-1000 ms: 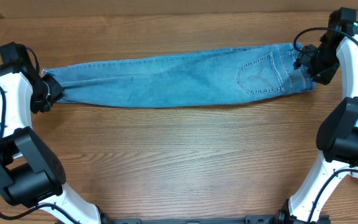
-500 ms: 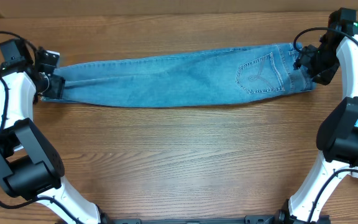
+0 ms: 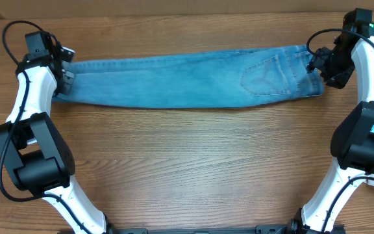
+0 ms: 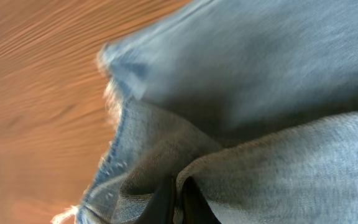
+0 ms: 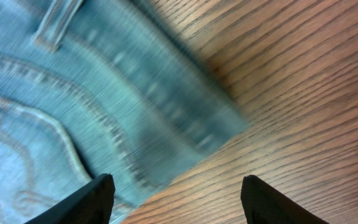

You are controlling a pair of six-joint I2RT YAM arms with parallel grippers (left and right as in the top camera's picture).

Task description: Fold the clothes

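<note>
Lying flat along the desk (image 3: 193, 162), the jeans (image 3: 187, 81) have their hem pinched in the left end effector (image 4: 178, 200), while the right end effector (image 5: 179, 199) hangs spread over the waistband corner.

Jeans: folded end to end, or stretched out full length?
Stretched out: the jeans lie as one long strip across the table, hem at one end, waistband at the other; no crosswise fold shows.

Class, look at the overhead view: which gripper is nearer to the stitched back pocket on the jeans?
Right. The right gripper sits at the waistband end, just beside the back pocket; the left gripper is at the opposite hem end of the jeans.
</note>
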